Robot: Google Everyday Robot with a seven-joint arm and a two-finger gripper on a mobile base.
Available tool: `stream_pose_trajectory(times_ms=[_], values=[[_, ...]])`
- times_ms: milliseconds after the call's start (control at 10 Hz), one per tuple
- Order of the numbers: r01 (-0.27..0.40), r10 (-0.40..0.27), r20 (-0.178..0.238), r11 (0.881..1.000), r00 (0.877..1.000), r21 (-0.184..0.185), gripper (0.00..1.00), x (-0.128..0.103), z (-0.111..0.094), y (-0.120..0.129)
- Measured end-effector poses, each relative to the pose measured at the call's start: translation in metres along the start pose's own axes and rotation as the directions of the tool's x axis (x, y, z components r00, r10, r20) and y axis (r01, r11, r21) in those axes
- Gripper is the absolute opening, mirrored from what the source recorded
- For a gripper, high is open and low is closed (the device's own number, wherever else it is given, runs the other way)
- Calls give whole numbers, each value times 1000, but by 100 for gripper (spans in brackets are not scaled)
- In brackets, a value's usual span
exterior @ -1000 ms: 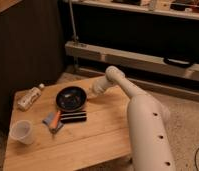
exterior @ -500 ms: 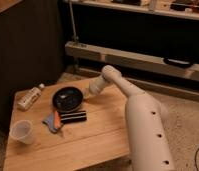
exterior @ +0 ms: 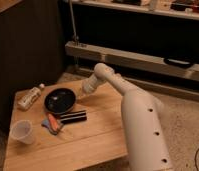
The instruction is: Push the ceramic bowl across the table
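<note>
The ceramic bowl (exterior: 59, 100), shallow, black with a glossy rim, sits on the light-brown wood-plank table (exterior: 93, 132) toward its far left part. My white arm reaches from the lower right over the table. My gripper (exterior: 83, 92) is at the bowl's right rim, touching or nearly touching it.
A translucent plastic cup (exterior: 22, 132) stands at the table's front left. A plastic bottle (exterior: 29, 97) lies at the far left edge. A black bar-shaped object (exterior: 73, 117) and an orange-and-blue item (exterior: 52, 123) lie just in front of the bowl. A dark wall and a low rail are behind.
The gripper and the bowl have both moved left across the table, the bowl now closer to the bottle.
</note>
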Motion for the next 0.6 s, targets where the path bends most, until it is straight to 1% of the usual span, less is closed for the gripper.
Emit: stream_pose_trajectory(times_ms=[200,300,400,500,600], values=[[9,-8,10,1000,1000,-13,0,-6,3,-1],[11,-10,31,1000,999,-18,0,-12,6,-2],[7,-7,71,1000,997,-8,0,-15,6,-3],[1,-4,139,1000,990,27,0,-17,1,-4],[-8,-4,186,998,983,63,0,-16,-7,-5]])
